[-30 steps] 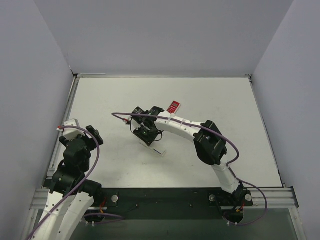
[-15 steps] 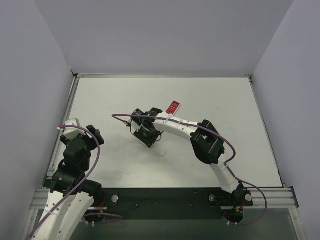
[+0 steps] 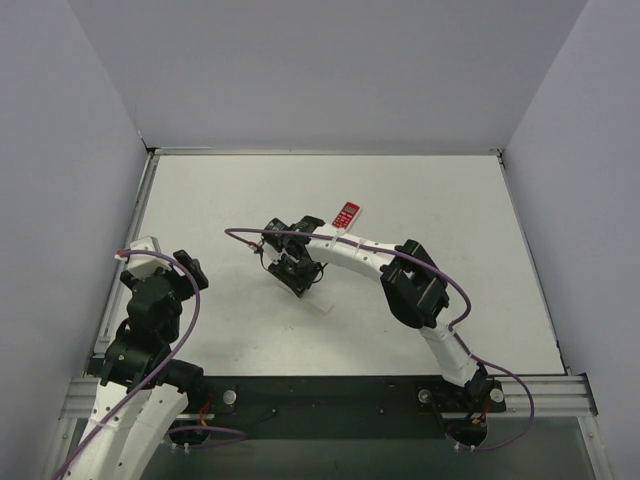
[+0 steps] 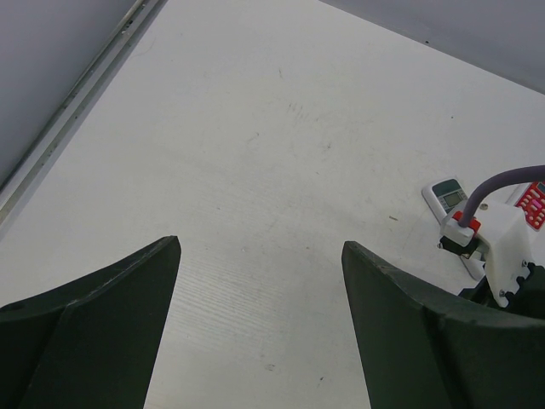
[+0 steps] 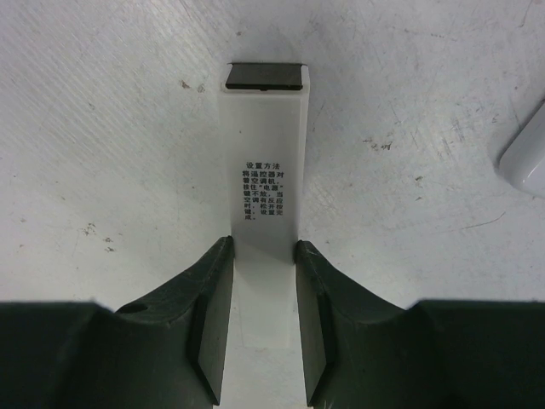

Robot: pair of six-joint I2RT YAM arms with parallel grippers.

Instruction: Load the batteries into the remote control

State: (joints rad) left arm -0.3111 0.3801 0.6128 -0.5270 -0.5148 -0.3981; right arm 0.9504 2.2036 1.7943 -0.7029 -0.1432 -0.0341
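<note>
White plastic is showing between the fingers of my right gripper (image 5: 262, 245): this is the white remote (image 5: 264, 153), and the two dark fingers are pressing on its long sides, so the gripper is clamped on it. The remote is lying flat on the table (image 3: 450, 200) with its back turned up. On this back a small label (image 5: 264, 192) with printed characters is sitting just beyond the fingertips, and a dark window is closing the far end of the body. In the overhead view the right arm is reaching from its base to the middle of the table, and its wrist is covering most of the white remote.

To the right of the white remote, the rounded corner of another white thing is entering the right wrist view; I cannot tell from there what it is. Beyond the white remote, toward the back wall and a little right, a red remote (image 3: 346, 213) is lying on the table. In the left wrist view a second remote (image 4: 447, 194), white with a small grey screen facing up, is lying just beside the red one.

My left gripper (image 4: 260, 247) is hanging well to the left of the white remote, near the left edge of the table. Its fingers are standing wide apart and nothing is between them, only the bare surface below.
</note>
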